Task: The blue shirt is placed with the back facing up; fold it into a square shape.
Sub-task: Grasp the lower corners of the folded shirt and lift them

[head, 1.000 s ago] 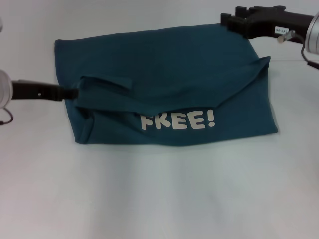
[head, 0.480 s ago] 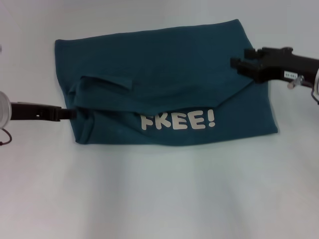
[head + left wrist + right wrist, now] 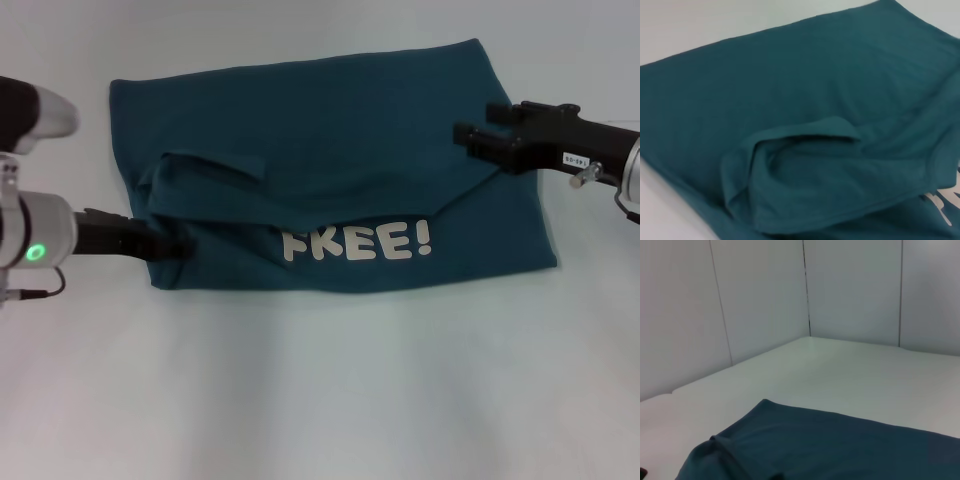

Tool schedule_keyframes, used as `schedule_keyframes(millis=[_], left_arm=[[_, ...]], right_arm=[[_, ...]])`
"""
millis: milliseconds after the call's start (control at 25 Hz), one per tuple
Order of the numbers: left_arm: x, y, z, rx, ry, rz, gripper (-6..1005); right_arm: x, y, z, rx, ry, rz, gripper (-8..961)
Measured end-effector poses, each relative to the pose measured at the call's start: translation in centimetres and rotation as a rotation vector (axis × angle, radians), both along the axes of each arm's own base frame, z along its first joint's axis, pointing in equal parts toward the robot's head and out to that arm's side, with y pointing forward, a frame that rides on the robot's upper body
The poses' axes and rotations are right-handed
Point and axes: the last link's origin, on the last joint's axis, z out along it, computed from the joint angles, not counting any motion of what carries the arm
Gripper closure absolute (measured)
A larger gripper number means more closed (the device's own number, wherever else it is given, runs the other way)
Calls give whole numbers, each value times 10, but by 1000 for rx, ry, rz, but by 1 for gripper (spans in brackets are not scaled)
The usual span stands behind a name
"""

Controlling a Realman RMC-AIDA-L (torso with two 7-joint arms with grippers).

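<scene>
Across the middle of the head view lies the dark teal-blue cotton T-shirt [image 3: 330, 180], partly folded on the white tabletop [image 3: 320, 400]. Its plain back fills the upper part, and a turned-over band along the lower edge shows white "FREE!" lettering [image 3: 357, 243], right of centre. A loose flap of cloth [image 3: 215, 165] sticks up at centre left, above a bunched fold.

At the left edge the left gripper [image 3: 165, 243], black and slim, reaches in level with the lettering; its tip is buried in the bunched lower-left corner of the shirt, so whether its jaws pinch the cloth I cannot tell. Its silver wrist with a green light [image 3: 37, 252] sits at the far left.

From the right edge the black right gripper [image 3: 480, 140] lies over the shirt's right side, above the exclamation mark. Its jaws stand part open.

The left wrist view shows a rumpled pocket of folded cloth [image 3: 805, 165] close up. The right wrist view shows a shirt corner on the tabletop and pale panelled walls [image 3: 755, 305] behind.
</scene>
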Motion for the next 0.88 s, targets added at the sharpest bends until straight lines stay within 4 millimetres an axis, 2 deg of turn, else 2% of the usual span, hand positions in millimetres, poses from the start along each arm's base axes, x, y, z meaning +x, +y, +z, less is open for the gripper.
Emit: schedule_keyframes(millis=[160, 880], left_arm=[[-1, 2, -9, -15, 20, -15, 208], [-2, 0, -23, -89, 41, -39, 199]], right_arm=[[1, 1, 1, 1, 6, -8, 376], [4, 9, -6, 6, 0, -40, 382]])
